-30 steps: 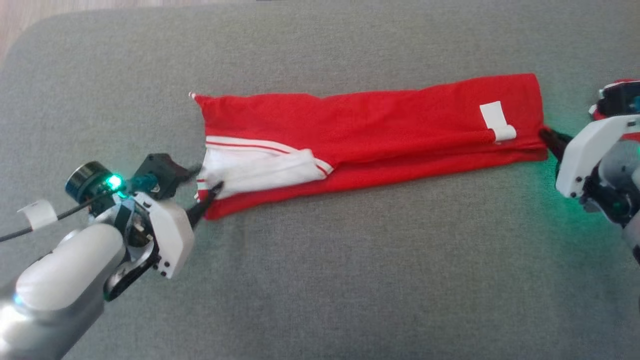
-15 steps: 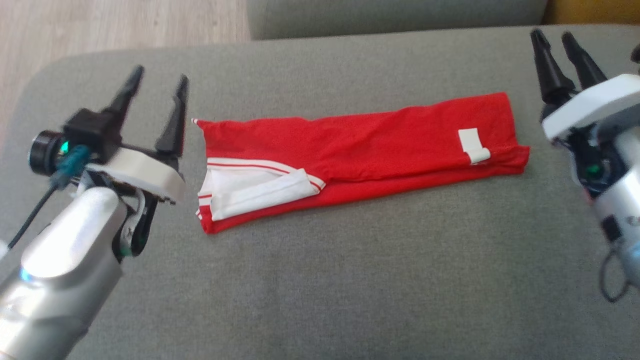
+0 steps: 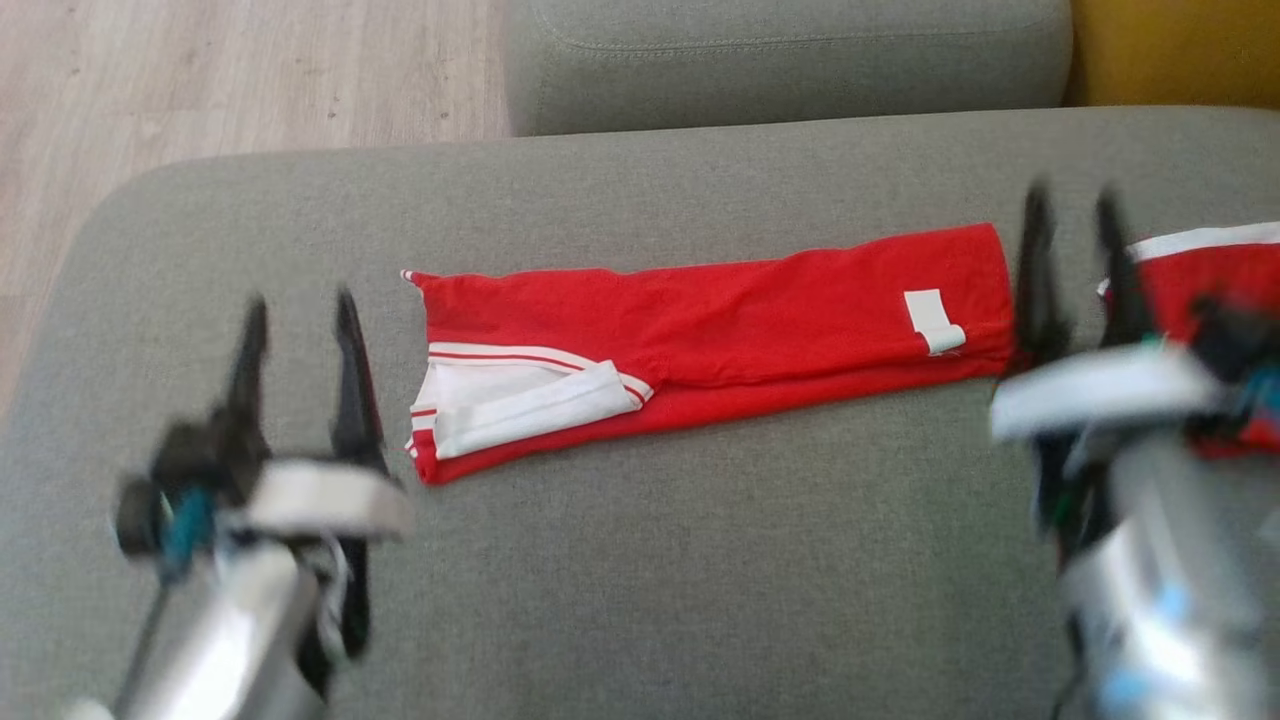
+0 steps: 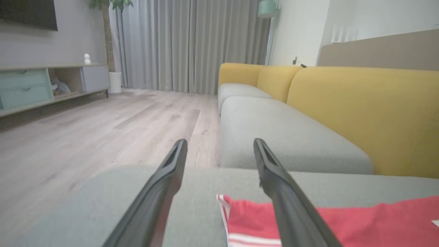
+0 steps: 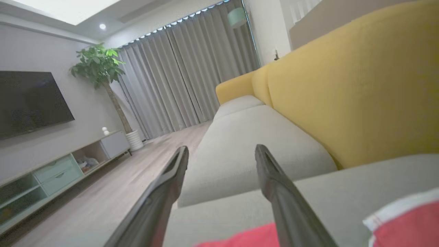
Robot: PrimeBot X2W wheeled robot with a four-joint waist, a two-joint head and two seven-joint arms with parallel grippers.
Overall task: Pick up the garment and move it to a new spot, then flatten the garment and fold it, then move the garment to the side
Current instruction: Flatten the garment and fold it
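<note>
The garment is red with white trim and a white tag. It lies as a long folded strip across the grey sofa seat. My left gripper hovers open just left of the garment's white-trimmed end, holding nothing. Off the tagged end, my right gripper is open and blurred, also with nothing in it. In the left wrist view the open left gripper points over the garment's corner. In the right wrist view the right gripper is open above a red edge of the garment.
Another red cloth with a white band lies at the far right, behind my right gripper, and appears as a red cloth in the right wrist view. A second grey cushion, a yellow backrest and wooden floor border the seat.
Both grippers let go of the garment's two ends, opened wide and rose off the seat. The head camera has tilted up, shifting the whole picture. The garment stays flat.
</note>
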